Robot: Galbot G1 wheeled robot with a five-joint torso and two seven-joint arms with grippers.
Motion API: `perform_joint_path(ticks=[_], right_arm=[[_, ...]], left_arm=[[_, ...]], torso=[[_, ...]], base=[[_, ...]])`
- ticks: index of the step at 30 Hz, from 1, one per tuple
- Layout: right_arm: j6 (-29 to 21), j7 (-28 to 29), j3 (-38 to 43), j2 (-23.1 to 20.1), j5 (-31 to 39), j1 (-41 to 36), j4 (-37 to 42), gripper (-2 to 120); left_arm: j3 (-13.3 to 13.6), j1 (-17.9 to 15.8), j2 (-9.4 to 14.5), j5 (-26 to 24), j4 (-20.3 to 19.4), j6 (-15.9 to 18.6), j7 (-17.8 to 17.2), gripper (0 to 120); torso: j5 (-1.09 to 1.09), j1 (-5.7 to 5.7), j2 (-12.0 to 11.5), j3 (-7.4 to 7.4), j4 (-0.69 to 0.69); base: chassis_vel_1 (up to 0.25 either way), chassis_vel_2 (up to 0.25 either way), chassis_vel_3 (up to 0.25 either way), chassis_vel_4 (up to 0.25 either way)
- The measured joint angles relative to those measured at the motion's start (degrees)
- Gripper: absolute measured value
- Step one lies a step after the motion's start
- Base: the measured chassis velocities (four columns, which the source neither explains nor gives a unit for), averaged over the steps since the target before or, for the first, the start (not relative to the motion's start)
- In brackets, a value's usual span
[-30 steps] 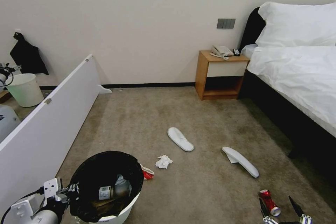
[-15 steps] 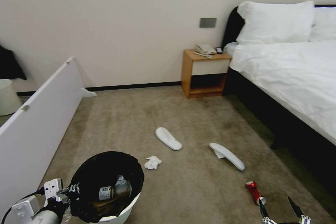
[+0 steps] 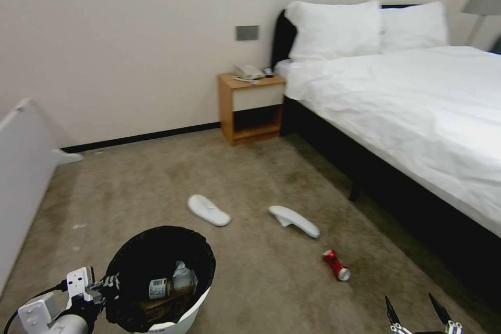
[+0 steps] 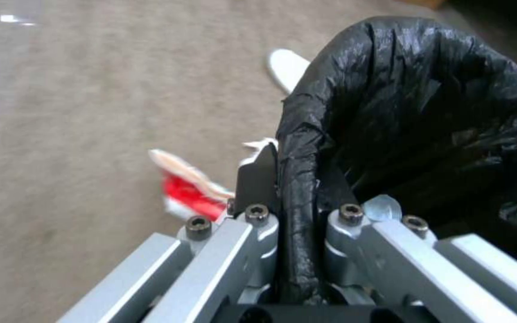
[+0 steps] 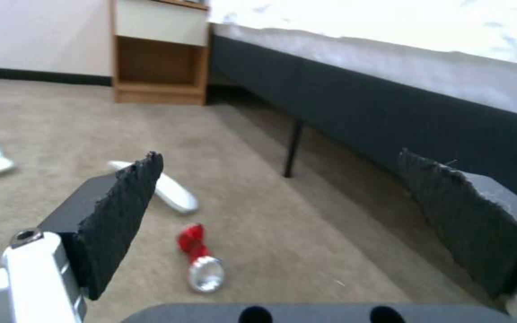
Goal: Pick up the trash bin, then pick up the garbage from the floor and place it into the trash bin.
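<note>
The trash bin point(image 3: 201, 250), white with a black bag over its rim, hangs at the lower left of the head view with a labelled bottle point(image 3: 169, 286) inside. My left gripper point(image 3: 107, 288) is shut on the rim; in the left wrist view its fingers point(image 4: 257, 179) pinch the bag-covered edge of the bin point(image 4: 402, 89). A crushed red-white cup point(image 4: 190, 190) lies on the carpet beside the bin. Two white slippers point(image 3: 209, 210) point(image 3: 294, 221) and a red can point(image 3: 336, 265) lie further right. My right gripper point(image 3: 417, 315) is open, low at the right; the can point(image 5: 199, 258) lies on the floor beyond its fingers point(image 5: 121, 211).
A bed point(image 3: 417, 109) with a dark base fills the right side, one thin leg point(image 5: 293, 148) standing on the carpet. A wooden nightstand point(image 3: 251, 107) with a phone stands against the wall. A white board point(image 3: 21, 177) leans at the left.
The camera has swung right: the bed now fills the right side, and the board and slippers have slid left in view. The can now lies farther ahead of my right gripper. Both grippers are unchanged.
</note>
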Motion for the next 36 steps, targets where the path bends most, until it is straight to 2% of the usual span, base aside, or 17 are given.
perform_joint_path(ticks=[21, 28, 36], right_arm=[[-0.9, 0.1, -2.3, 0.3, -1.5, 0.4, 0.8, 100], [-1.4, -0.6, -4.1, -0.3, -2.7, 0.7, 1.2, 100], [-2.1, -1.1, -5.5, -0.8, -3.6, 0.6, 1.5, 100]], left_arm=[[0.5, -0.1, -0.3, 0.7, 0.4, -0.3, 0.1, 4], [0.6, 0.0, -0.6, 0.7, 0.4, -0.5, 0.2, 4], [0.9, 0.1, -0.8, 0.9, 0.4, -0.7, 0.2, 4]], torso=[[-0.01, 0.0, 0.0, 0.0, -0.02], [0.0, 0.0, 0.0, 0.0, 0.04], [0.0, 0.0, 0.0, 0.0, 0.0]], base=[[-0.123, -0.122, -0.128, -0.123], [-0.024, -0.029, -0.026, -0.028], [0.0, 0.0, 0.0, 0.0]])
